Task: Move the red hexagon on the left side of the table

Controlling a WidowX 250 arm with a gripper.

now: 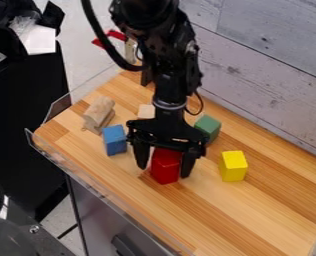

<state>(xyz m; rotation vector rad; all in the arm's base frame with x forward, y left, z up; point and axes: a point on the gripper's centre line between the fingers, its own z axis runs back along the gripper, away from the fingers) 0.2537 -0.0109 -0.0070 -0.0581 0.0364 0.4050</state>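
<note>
The black gripper [165,167] is low over the middle of the table, pointing down, with its fingers open on either side of the red block [165,166]. The block stands upright on the wood; its upper part reaches up under the gripper's body. A narrow gap shows between the left finger and the block, while the right finger is close against or beside its right edge; contact there is unclear. Whether the block is six-sided cannot be told from the part in view.
A blue block [114,140] stands left of the gripper, with wooden pieces [98,114] behind it. A green block [208,127] is behind right, a yellow block [233,166] to the right. A pale block [146,111] sits behind the arm. Clear edging [97,191] borders the wooden table [254,215].
</note>
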